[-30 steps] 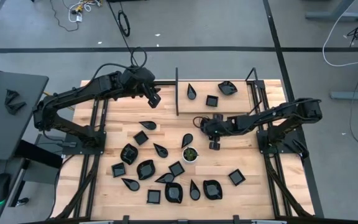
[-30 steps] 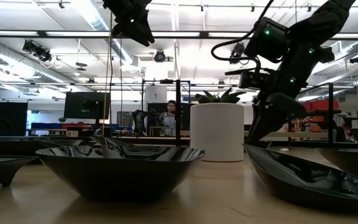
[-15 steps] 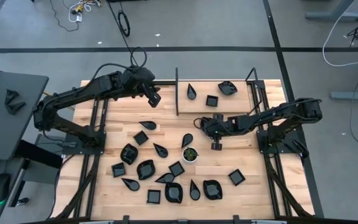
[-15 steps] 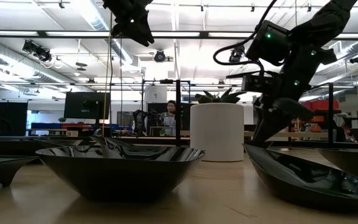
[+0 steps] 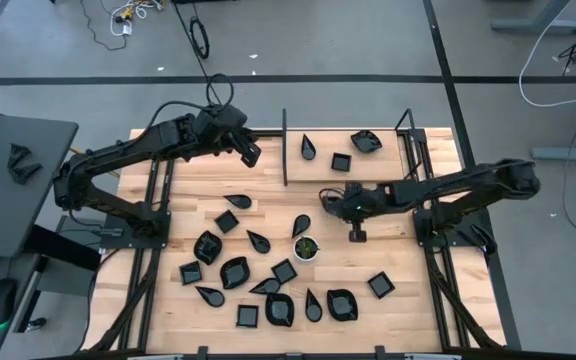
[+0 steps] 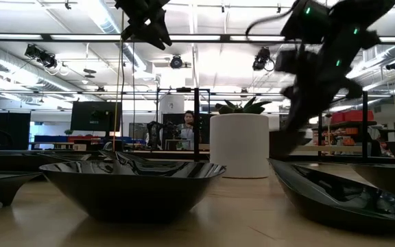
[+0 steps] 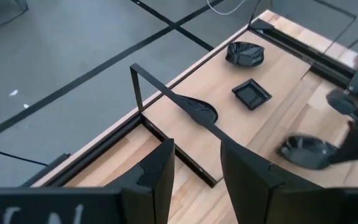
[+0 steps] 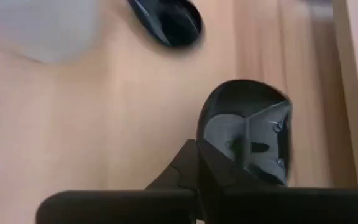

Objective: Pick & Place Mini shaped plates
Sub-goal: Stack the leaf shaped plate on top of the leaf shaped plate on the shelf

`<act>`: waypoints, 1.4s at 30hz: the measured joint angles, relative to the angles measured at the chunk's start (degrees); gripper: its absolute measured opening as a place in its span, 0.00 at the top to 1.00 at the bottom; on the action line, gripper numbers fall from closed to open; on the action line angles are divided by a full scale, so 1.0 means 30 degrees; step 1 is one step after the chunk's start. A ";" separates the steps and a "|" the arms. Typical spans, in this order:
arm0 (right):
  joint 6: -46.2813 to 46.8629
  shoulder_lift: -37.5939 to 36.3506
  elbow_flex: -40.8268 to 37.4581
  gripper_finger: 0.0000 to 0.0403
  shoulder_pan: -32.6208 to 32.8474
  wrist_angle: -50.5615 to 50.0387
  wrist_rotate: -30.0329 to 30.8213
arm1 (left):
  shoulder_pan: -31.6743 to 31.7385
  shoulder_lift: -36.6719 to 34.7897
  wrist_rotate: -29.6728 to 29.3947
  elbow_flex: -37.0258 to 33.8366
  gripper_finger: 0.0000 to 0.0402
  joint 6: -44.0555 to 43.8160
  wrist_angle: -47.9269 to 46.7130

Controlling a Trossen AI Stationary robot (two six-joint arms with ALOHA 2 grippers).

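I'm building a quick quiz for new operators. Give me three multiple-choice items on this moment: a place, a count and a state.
1. Where is the left gripper?
A) at the near edge
B) beside the upright divider
C) off the table
2. How many plates lie on the far section right of the divider?
A) one
B) three
C) six
3. The right gripper is:
A) open, empty
B) shut, empty
C) out of view

Answers:
1. B, the high view shows it there.
2. B, a teardrop plate, a square plate and a leaf plate.
3. B, the wrist view shows the fingers shut on nothing.
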 joint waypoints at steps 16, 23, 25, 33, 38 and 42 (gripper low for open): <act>-0.8354 -0.2332 0.7031 1.00 -0.6461 -0.9119 0.0086 | 0.0000 0.0005 -0.0598 0.0000 0.66 0.1013 0.1766; -1.7322 -0.0478 0.7037 1.00 -1.1306 -0.9501 0.2129 | 0.0000 0.0003 -0.0631 0.0000 0.66 0.1027 0.1969; -1.8820 -0.0023 0.7037 1.00 -1.2227 -0.9475 0.2178 | 0.0000 0.0002 -0.0646 0.0000 0.66 0.1027 0.1969; -2.1754 0.1794 0.7037 0.99 -1.3760 -0.9014 0.2166 | 0.0000 0.0003 -0.0697 0.0000 0.66 0.1027 0.1947; -2.2227 0.2504 0.7037 0.99 -1.4119 -0.8910 0.2176 | 0.0000 0.0006 -0.0697 0.0000 0.66 0.1035 0.1940; -2.2375 0.2747 0.7037 0.99 -1.4461 -0.8838 0.2167 | 0.0000 0.0006 -0.0689 0.0000 0.66 0.1035 0.1939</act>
